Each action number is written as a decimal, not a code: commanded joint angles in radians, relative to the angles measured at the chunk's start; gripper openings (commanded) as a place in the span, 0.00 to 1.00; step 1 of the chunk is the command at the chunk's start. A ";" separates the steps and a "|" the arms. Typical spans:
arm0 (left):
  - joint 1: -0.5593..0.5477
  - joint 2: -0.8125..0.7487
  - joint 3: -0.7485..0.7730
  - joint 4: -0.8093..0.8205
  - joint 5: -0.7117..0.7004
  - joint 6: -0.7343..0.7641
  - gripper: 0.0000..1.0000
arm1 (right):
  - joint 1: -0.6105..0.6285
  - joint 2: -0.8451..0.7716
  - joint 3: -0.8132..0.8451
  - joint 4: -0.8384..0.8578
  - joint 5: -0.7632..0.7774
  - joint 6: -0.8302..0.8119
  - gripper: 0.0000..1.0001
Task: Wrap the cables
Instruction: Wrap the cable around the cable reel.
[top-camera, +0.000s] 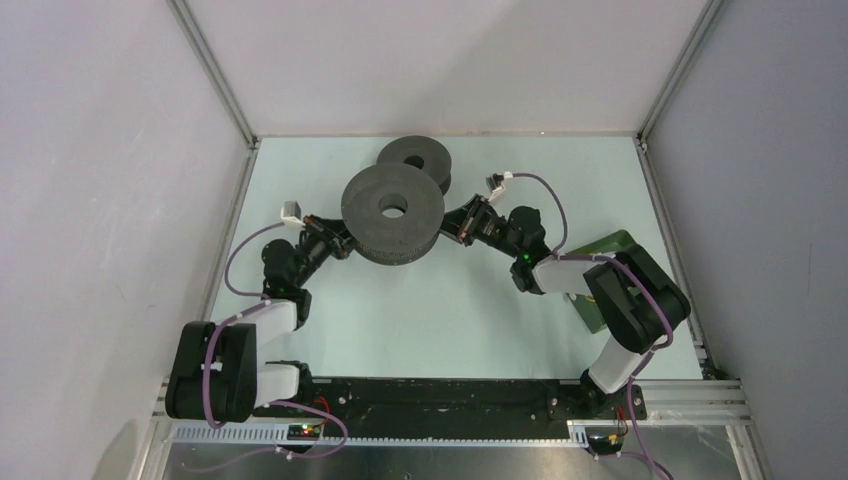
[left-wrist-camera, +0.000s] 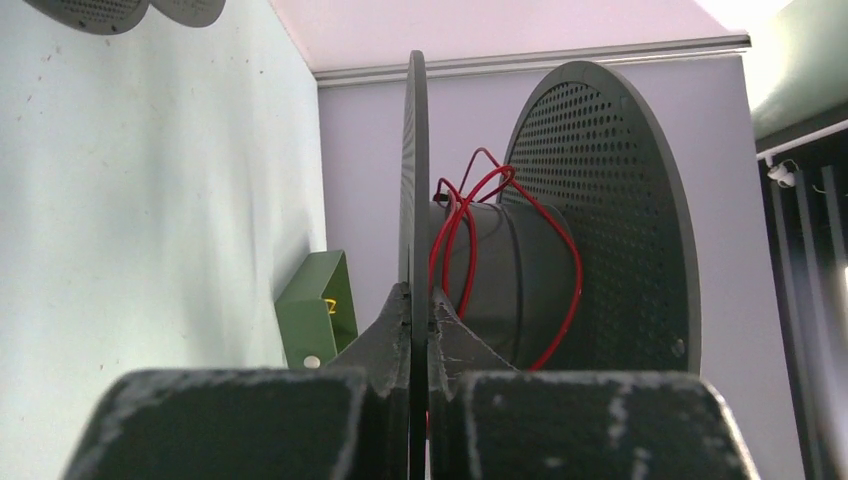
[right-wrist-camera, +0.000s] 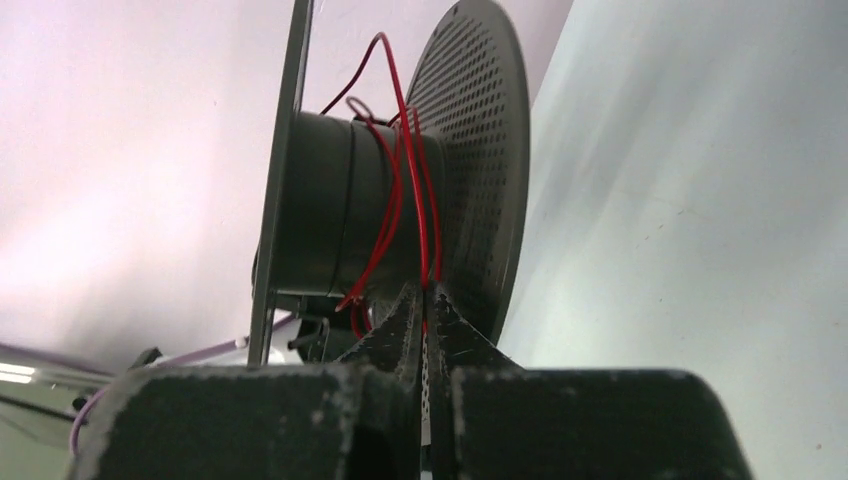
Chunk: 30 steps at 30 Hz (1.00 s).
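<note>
**Loose windings, both arms holding**

The red cable (right-wrist-camera: 418, 205) lay in slack loops round the core of the larger spool (top-camera: 370, 215). The left gripper (left-wrist-camera: 412, 305) clamped that spool's flange edge; the right gripper (right-wrist-camera: 425, 300) pinched the cable. A green box (left-wrist-camera: 320, 300) showed something yellow (left-wrist-camera: 331, 305), impossible to make out.

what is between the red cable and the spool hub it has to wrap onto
Nothing visible. The red cable runs from the right fingers straight onto the hub, between the two flanges. The left fingers clamp one flange's rim on the spool's opposite side.
</note>
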 joint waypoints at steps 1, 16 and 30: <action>-0.011 -0.013 0.010 0.215 -0.021 -0.082 0.00 | 0.024 -0.041 -0.013 -0.044 0.178 -0.042 0.00; -0.039 -0.012 -0.007 0.233 -0.090 -0.110 0.00 | 0.141 -0.032 0.016 -0.049 0.407 -0.034 0.00; -0.092 -0.026 -0.028 0.252 -0.189 -0.140 0.00 | 0.231 0.005 0.015 -0.014 0.624 0.057 0.00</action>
